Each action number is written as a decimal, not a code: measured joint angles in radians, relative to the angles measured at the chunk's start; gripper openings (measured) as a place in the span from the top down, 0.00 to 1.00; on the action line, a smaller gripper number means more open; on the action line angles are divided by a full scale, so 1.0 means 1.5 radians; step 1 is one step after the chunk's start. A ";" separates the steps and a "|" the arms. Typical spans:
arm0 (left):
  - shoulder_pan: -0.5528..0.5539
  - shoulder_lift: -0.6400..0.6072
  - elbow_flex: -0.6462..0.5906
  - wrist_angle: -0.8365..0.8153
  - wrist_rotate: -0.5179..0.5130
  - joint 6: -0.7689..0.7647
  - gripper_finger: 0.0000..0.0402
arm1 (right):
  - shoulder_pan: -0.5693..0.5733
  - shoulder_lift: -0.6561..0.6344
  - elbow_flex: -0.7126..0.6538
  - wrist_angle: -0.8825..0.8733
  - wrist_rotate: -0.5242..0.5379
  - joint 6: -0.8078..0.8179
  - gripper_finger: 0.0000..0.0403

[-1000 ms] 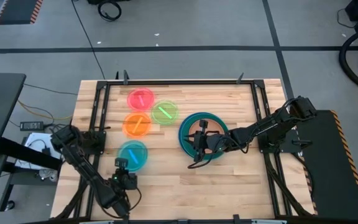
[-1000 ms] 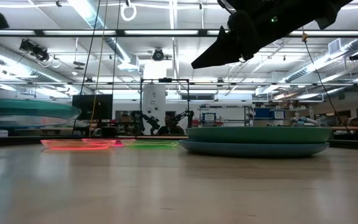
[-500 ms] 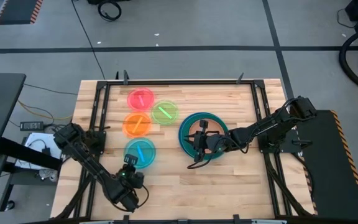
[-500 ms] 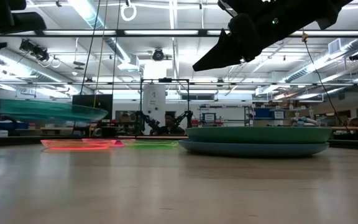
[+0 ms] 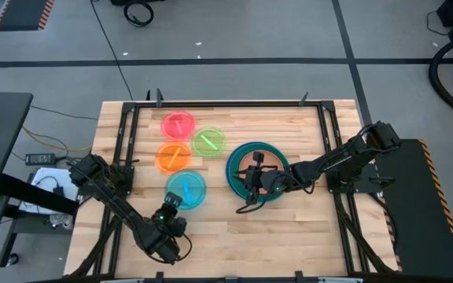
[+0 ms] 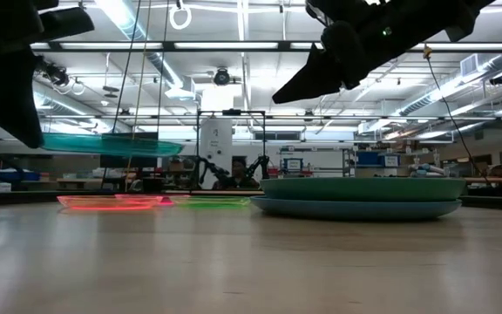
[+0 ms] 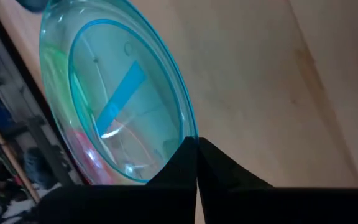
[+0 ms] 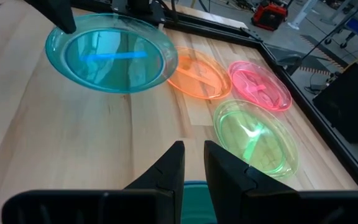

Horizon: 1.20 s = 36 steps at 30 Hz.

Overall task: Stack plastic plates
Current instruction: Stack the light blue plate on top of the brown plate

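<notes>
A clear cyan plate (image 5: pixel 185 189) hangs above the table's near left, with my left gripper (image 5: pixel 171 203) shut on it. It also shows in the low view (image 6: pixel 103 144) and the left wrist view (image 7: pixel 117 99). Pink (image 5: pixel 178 125), green (image 5: pixel 208 142) and orange (image 5: pixel 173 157) small plates lie flat on the table, far left of centre. Right of centre, a teal plate lies on a blue one (image 5: pixel 234 177), with a brownish-orange plate (image 5: pixel 252 162) inside. Above this stack my right gripper (image 8: pixel 193 149) hovers, its fingers slightly apart and nothing between them. My left gripper pinches the cyan plate's rim (image 7: pixel 188 134) between its two fingers, on the plate's near left side. The fingers slant down from the table's near side. The plate hangs clear of the table, roughly level.
A black metal frame (image 5: pixel 124 141) runs along the table's left, far and right edges. Bare wood (image 5: pixel 289 236) lies along the near side and between the small plates and the stack.
My left gripper has carried the cyan plate toward the table's right, nearer the stack, while its wrist has rolled. The plate stays lifted clear and roughly level.
</notes>
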<state>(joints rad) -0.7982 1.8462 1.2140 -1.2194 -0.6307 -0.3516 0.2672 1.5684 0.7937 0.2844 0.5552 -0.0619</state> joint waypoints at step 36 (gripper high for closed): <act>0.059 0.000 0.000 0.058 -0.185 0.241 0.99 | 0.116 -0.002 0.000 -0.043 0.160 0.046 0.82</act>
<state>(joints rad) -0.7100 1.8462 1.2137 -1.1327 -0.9087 0.0093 0.4412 1.5661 0.7937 0.2205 0.7949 0.0068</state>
